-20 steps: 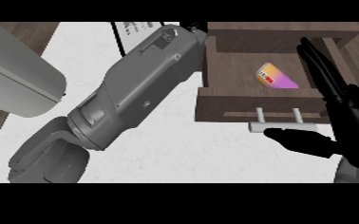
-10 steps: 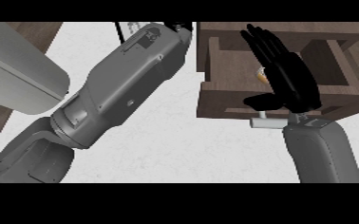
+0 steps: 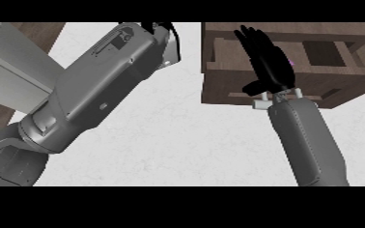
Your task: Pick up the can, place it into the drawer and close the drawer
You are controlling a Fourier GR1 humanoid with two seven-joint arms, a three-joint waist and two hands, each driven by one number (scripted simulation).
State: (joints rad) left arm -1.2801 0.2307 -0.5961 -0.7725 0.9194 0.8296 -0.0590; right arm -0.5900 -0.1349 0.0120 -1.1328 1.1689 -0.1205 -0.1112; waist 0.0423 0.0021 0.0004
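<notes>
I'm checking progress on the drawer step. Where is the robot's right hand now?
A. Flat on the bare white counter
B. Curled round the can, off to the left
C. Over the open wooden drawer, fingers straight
C: the right hand lies with straight fingers over the open drawer, above its handle.

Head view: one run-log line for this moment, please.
right hand: open, over drawer | can: mostly hidden | left hand: fingers unclear | drawer: open

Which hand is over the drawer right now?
The right hand, fingers straight, lies over the brown drawer just above its pale handle. The left hand is up at the counter's far edge, away from the drawer, mostly cut off by the top edge of the view.
</notes>
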